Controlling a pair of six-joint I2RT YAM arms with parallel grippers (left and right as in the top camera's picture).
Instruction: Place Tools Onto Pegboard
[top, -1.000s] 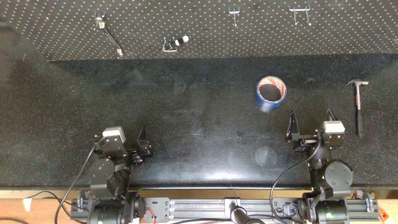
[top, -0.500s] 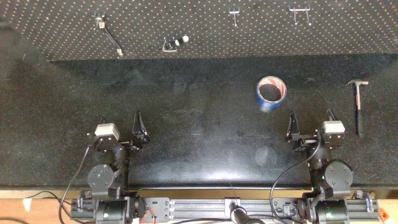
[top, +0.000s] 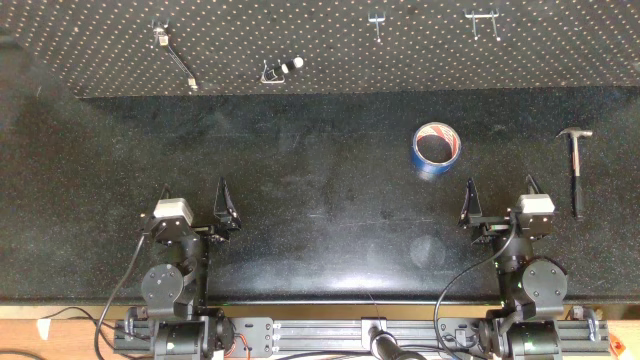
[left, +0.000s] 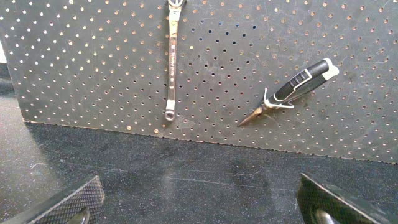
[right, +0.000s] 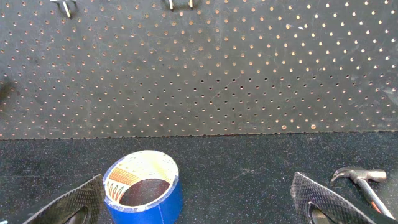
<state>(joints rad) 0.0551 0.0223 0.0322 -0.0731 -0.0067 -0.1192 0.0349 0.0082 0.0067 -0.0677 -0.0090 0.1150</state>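
A wrench (top: 175, 56) (left: 171, 57) and a black-handled pointed tool (top: 281, 70) (left: 290, 91) hang on the pegboard (top: 320, 40) at the back left. A blue tape roll (top: 436, 148) (right: 142, 187) lies on the black table right of centre. A hammer (top: 575, 168) (right: 363, 185) lies near the right edge. My left gripper (top: 194, 199) (left: 199, 202) is open and empty near the front left. My right gripper (top: 499, 193) (right: 199, 202) is open and empty, just in front of the tape roll.
Bare metal hooks (top: 377, 21) (top: 482, 20) (right: 180, 4) stick out of the pegboard at the upper right. The black table (top: 320, 190) stretches between both arms and the board.
The left arm has turned from an angled pose to face straight at the pegboard, settling by half a second ago. The right arm and the tools have not moved.
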